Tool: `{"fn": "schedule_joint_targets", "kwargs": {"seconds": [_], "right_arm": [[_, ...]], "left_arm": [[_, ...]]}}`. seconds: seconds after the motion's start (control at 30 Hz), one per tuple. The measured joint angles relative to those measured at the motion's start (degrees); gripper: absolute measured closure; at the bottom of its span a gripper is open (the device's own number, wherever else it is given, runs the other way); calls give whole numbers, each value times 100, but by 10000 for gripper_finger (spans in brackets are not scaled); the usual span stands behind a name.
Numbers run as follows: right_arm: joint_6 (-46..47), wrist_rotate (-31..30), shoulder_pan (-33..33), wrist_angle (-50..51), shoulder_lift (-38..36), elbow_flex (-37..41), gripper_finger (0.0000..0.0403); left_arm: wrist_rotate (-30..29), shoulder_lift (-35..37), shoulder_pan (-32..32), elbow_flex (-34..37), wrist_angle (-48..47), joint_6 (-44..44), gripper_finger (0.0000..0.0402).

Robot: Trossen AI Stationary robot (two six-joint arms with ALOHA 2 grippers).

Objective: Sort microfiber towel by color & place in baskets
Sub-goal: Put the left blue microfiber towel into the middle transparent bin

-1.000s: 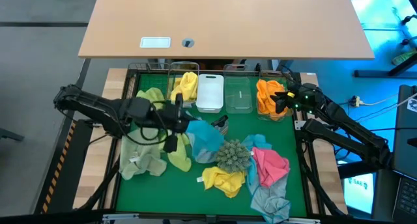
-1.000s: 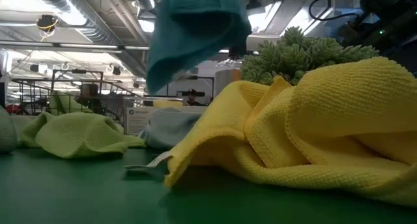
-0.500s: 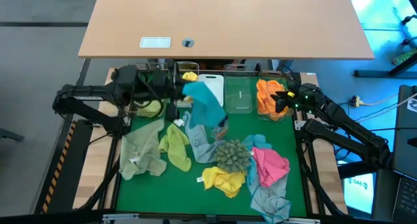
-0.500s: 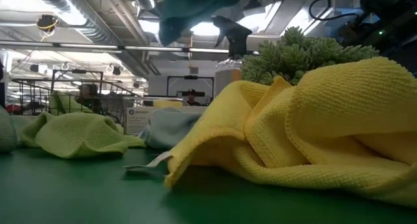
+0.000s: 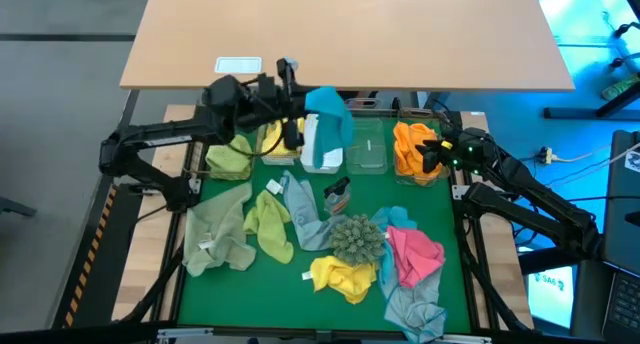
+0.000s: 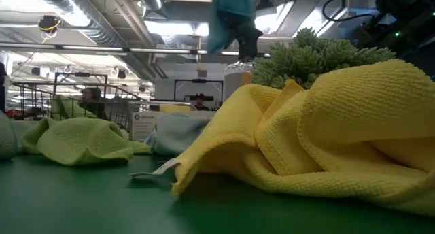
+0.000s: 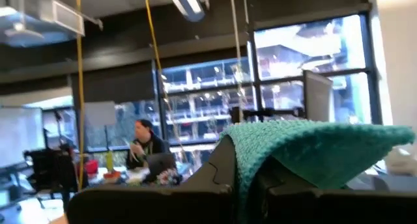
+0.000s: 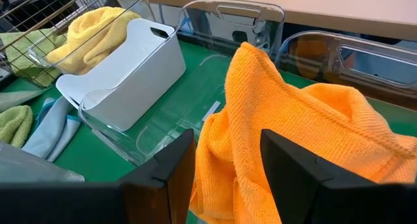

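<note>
My left gripper [image 5: 298, 114] is raised over the far row of baskets, shut on a teal towel [image 5: 328, 124]. The towel hangs above the white basket [image 5: 322, 159] and shows at the low view's top edge [image 6: 231, 13]. In that row, a wire basket holds a green towel, clear baskets hold a yellow towel [image 5: 272, 136] and an orange towel [image 5: 412, 149], and one clear basket [image 5: 367, 149] has no towel in it. My right gripper [image 8: 228, 165] stands open at the orange towel [image 8: 273, 120], one finger on each side of it. My left gripper pinches the teal towel [image 7: 313, 149] between its two fingers, which slant upward toward the table's right side. The cloth drapes over the fingertips and hides the place of contact. The towel hangs slack, lifted clear of the table. Whether my right gripper's fingers touch the orange towel, I cannot tell.
Loose towels lie on the green mat: pale green [image 5: 215, 234], lime [image 5: 270, 224], light blue [image 5: 300, 209], yellow [image 5: 340, 276], pink [image 5: 415, 252] and grey [image 5: 415, 309]. A spiky grey-green ball [image 5: 357, 239] sits among them. A wooden desk [image 5: 350, 34] stands beyond the far edge.
My left gripper has risen and swung from the middle of the mat toward the far edge, tipping its fingers upward. It has carried the teal towel off the pile, and the towel now hangs clear over the white basket.
</note>
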State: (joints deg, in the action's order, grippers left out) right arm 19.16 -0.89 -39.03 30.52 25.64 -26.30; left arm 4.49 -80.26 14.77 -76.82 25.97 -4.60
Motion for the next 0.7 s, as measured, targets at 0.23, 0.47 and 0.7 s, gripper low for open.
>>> {"fn": "schedule_joint_targets", "kwargs": {"seconds": [0.23,0.47,0.7], "right_arm": [[0,0,0,0,0,0,231],[0,0,0,0,1,0,231],[0,0,0,0,-1,0,231]], "left_arm": [[356,-663,505,2,1228,503,401],[412,-1433,779,2,2122,759,401],[168,-2160,925,2,3020,1209,401]]}}
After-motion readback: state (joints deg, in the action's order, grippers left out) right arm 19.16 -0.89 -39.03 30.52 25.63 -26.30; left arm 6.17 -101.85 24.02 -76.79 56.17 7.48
